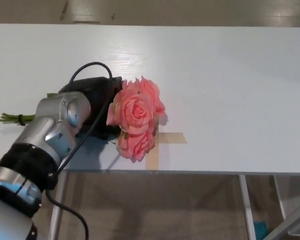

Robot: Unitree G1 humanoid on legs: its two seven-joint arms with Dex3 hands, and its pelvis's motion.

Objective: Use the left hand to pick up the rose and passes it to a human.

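Note:
A bunch of pink roses point(135, 112) lies on the white table point(230, 85) near its front edge, blossoms to the right. The green stem ends point(12, 118), bound with a dark band, stick out to the left. My left hand point(97, 100) is black and sits right over the leaves and upper stems, touching the left side of the blossoms. The silver wrist and a black cable hide most of the hand, so its grip on the stems cannot be made out. The right hand does not show.
A cross of tan tape point(162, 140) is stuck to the table just right of the lowest blossom. The table's front edge point(190, 172) runs close below the roses, with the floor and table legs beneath.

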